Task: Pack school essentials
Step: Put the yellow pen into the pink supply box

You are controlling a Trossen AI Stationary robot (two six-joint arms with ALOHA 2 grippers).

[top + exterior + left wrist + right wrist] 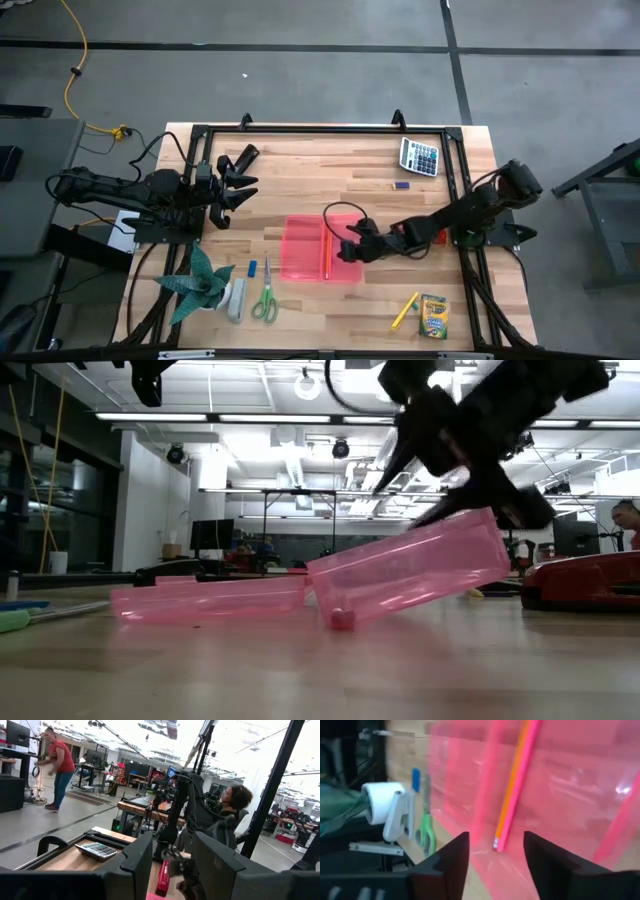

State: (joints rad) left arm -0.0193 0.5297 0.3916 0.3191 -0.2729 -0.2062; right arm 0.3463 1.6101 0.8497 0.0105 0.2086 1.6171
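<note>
An open pink see-through pencil case [318,248] lies mid-table. Its left half [210,600] rests flat. Its right half [410,570] is tilted, the right end raised. An orange pencil [514,785] and a pink one lie in the case. My right gripper [352,246] is at the raised half, its fingers a little apart in the wrist view [495,852]. Green-handled scissors [265,300] and a blue piece [252,268] lie near left. The yellow marker [405,311] and crayon box [434,316] lie near right. My left gripper [240,185] hovers open at far left. My right gripper is letting go of the case's right half at its raised right-hand rim [485,520], coming from the table's right and slanting down. That half is tilted, with its hinge-side lower edge [340,618] on the table. Whether one finger is inside the half I cannot tell.
A calculator [420,156] and a small blue eraser [402,184] sit at the far right. A green folded-paper plant [200,285] and a white object [237,298] stand near left. A black frame [320,128] runs along the table's edges. Bare wood shows between the case and the crayon box.
</note>
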